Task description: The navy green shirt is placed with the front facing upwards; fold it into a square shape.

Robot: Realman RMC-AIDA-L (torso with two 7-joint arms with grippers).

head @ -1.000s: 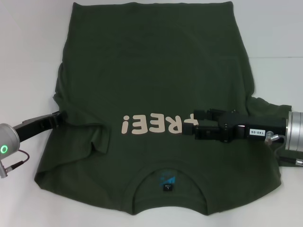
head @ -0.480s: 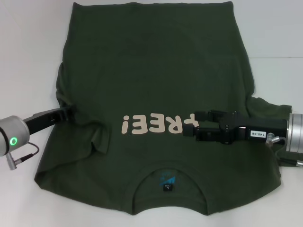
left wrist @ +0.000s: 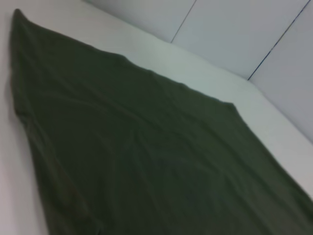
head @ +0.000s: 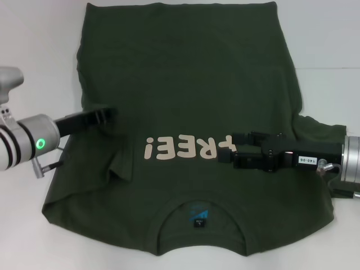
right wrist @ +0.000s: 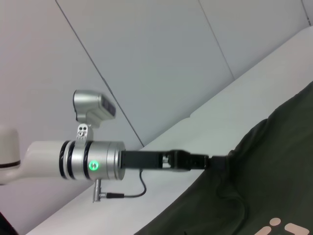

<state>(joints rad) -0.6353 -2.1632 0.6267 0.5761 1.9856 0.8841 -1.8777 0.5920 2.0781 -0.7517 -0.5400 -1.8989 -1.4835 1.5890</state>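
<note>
Jaws of the left gripper point(head: 111, 113), at the left of the head frame, are too dark against the cloth to read, so whether they are parted or closed on fabric cannot be told; they sit over the dark green shirt point(head: 185, 84) just inside its left edge, above a puckered fold in the cloth. From the right of the frame the right gripper point(head: 229, 149) reaches in level, its tip at the end of the cream "FREE!" lettering point(head: 185, 149) and covering its first letter; its jaws are open and pinch no cloth. Spread flat on the white desk point(head: 34, 34), the shirt fills the middle of the frame, front up, with the collar and neck label point(head: 198, 216) at the bottom edge and the hem along the top. One sleeve pokes out at the right, behind the right arm. In the left wrist view only green cloth and pale desk show.
</note>
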